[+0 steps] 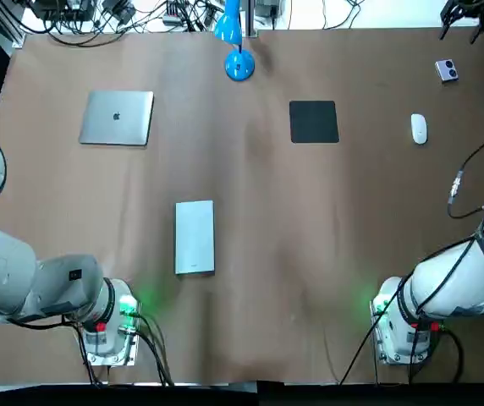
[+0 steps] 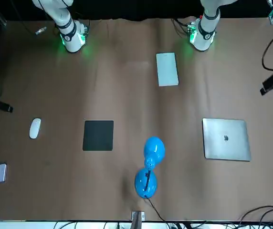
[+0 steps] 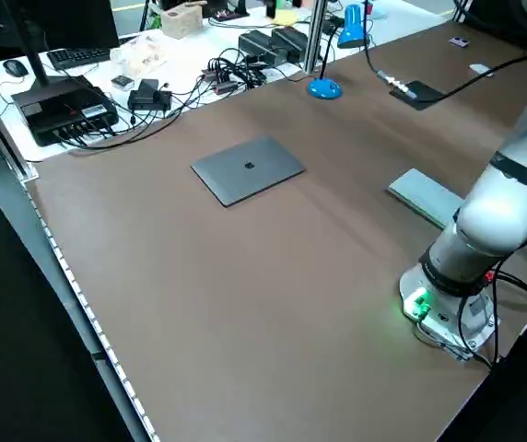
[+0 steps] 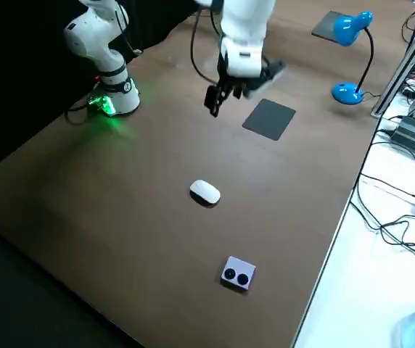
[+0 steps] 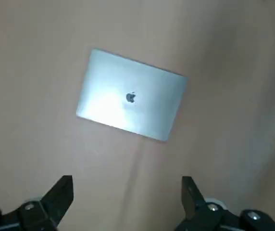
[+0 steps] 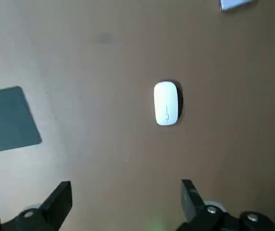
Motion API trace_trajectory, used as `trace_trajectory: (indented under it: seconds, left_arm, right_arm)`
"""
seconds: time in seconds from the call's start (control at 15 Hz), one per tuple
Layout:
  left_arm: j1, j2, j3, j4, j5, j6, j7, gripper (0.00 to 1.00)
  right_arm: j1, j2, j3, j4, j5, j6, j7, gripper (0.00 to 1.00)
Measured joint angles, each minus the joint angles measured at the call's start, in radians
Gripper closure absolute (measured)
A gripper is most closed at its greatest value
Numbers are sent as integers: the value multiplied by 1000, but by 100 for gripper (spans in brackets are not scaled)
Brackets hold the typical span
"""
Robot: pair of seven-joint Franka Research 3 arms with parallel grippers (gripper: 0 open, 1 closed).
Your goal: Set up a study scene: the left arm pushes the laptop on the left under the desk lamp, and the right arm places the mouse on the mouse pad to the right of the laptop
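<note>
While both arms are hanging raised over it, the brown table (image 1: 250, 254) is carrying everything flat & well apart. The closed silver laptop (image 1: 116, 117) is lying on the left side. The blue desk lamp (image 1: 239, 64) is standing at the far edge near centre, w/ the black mouse pad (image 1: 314, 121) sitting to its right. The white mouse (image 1: 418, 128) is resting further right, apart from the pad. A grey slab (image 1: 195, 237) is lying nearer the bases, & a small two-lens gadget (image 1: 446, 70) is sitting in the far right corner. Cables (image 3: 217, 74) are trailing over a bench past the far edge. The left gripper (image 5: 126, 188) is hovering above the laptop, pointing down, fingers spread wide & holding nothing. The right gripper (image 6: 126, 190) is hovering above the mouse, fingers likewise apart & empty.
</note>
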Motion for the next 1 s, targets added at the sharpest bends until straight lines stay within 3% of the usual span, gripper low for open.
trace_trajectory:
  seconds: [0.13, 0.4, 1.0]
  left_arm:
    - [55, 61, 3, -3, 0, 14, -130, 0]
    - [137, 184, 5, -8, 2, 132, -299, 0]
    - [262, 495, 9, -10, 2, 491, -565, 0]
  right_arm:
    - [-22, 88, 0, -7, 0, 9, 0, 0]
    - [-53, 186, 0, -32, 0, 83, 0, 0]
    - [-74, 207, 1, -348, 0, 534, -97, 0]
